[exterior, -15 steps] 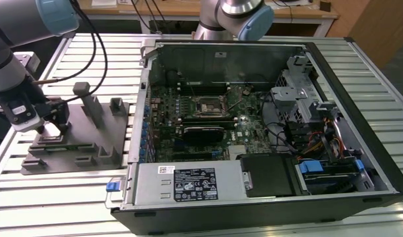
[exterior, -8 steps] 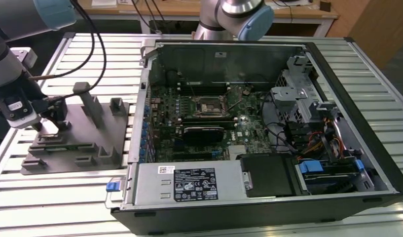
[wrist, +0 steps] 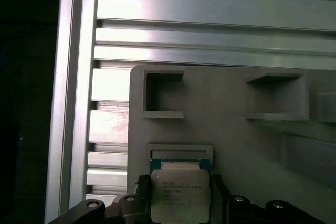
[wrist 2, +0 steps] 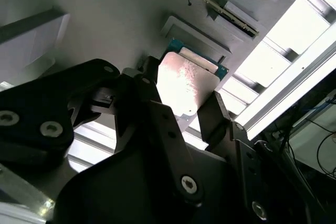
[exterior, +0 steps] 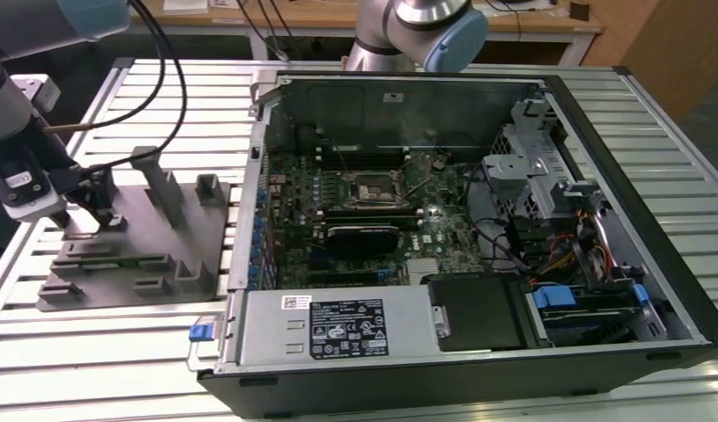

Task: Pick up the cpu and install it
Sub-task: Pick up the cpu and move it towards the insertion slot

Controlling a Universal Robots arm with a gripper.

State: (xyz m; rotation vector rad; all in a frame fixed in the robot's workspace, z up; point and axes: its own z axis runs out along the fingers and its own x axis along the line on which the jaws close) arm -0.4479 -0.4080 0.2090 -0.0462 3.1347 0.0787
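Though the black fingers point(wrist 2: 212, 115) cover part of two of its sides, we see the cpu point(wrist 2: 185, 83) sitting squarely between them in both wrist views. Its pale metal top faces away from the grey fixture point(wrist: 236, 129), and a sliver of green board shows at the edge beyond the fingertips. We read the gripper point(wrist 2: 181, 98) as drawn in narrow on the chip, one finger against each of two opposite edges, with no gap that we can make out on either side. Just past the fingertips lies the fixture's shallow framed pocket point(wrist: 181, 151); whether the chip rests in it or is raised clear of it we cannot tell. In the exterior view the fingers are down at the fixture on the slatted table point(exterior: 136, 360). The open computer case point(exterior: 640, 176) with its socket point(exterior: 367, 186) lies well apart from them, towards the exterior view's right.

We judge the chip to be light, thin and stiff, so it should need only a modest squeeze. Its smooth lid looks slippery, and its underside and board corners are likely delicate. The bare side edges are the place to hold it, centred between the fingers, since a flat piece pinched off-centre by thin edges could pivot or tilt.
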